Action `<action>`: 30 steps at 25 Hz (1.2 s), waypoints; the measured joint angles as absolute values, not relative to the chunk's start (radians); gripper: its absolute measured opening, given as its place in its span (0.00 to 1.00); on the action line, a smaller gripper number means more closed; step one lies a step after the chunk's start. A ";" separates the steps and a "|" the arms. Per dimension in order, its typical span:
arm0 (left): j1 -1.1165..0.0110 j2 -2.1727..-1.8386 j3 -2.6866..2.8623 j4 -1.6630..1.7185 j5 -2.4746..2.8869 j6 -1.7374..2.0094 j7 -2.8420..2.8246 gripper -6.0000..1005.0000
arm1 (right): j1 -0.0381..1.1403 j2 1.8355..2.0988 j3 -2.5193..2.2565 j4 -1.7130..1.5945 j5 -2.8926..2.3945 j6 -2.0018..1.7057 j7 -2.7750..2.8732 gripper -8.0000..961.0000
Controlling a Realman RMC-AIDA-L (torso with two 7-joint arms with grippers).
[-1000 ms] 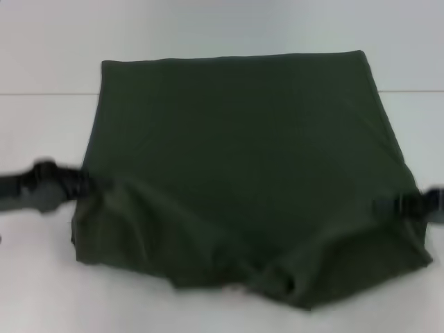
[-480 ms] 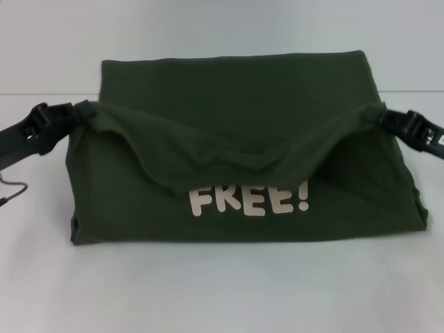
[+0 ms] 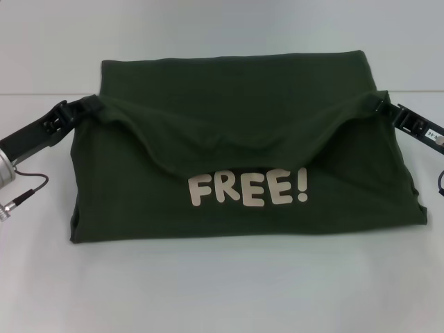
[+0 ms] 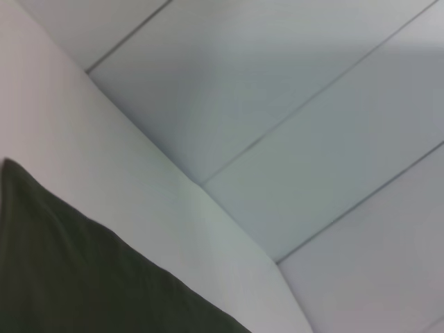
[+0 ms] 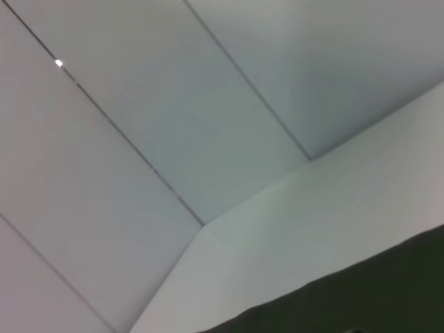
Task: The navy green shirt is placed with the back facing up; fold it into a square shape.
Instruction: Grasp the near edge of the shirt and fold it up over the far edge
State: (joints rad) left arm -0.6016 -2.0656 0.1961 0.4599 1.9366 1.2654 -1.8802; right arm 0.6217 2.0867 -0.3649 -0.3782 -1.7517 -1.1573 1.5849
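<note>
While both the left gripper (image 3: pixel 89 107) and right gripper (image 3: pixel 380 106) are pinching, fingers closed, the navy green shirt (image 3: pixel 243 149) by its raised edge, the sagging middle is risking a crooked fold.

Left wrist view: dark green shirt (image 4: pixel 76 277) fills the 7 o'clock corner, its edge running diagonally toward 5 o'clock. White bench (image 4: pixel 104 166) borders it. Beyond, toward 1 o'clock, pale panelled wall (image 4: pixel 291 83) with thin dark seams. No gripper seen.
</note>
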 joint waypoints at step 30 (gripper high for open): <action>-0.622 -2.107 0.235 0.422 1.920 1.061 -1.913 0.41 | 0.587 2.080 -0.407 -0.339 -1.735 -0.976 1.550 0.46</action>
State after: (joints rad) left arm -0.6223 -2.1071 0.2352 0.4219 1.9205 1.0605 -1.9131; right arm 0.5869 2.0803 -0.4066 -0.3385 -1.7349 -0.9761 1.5501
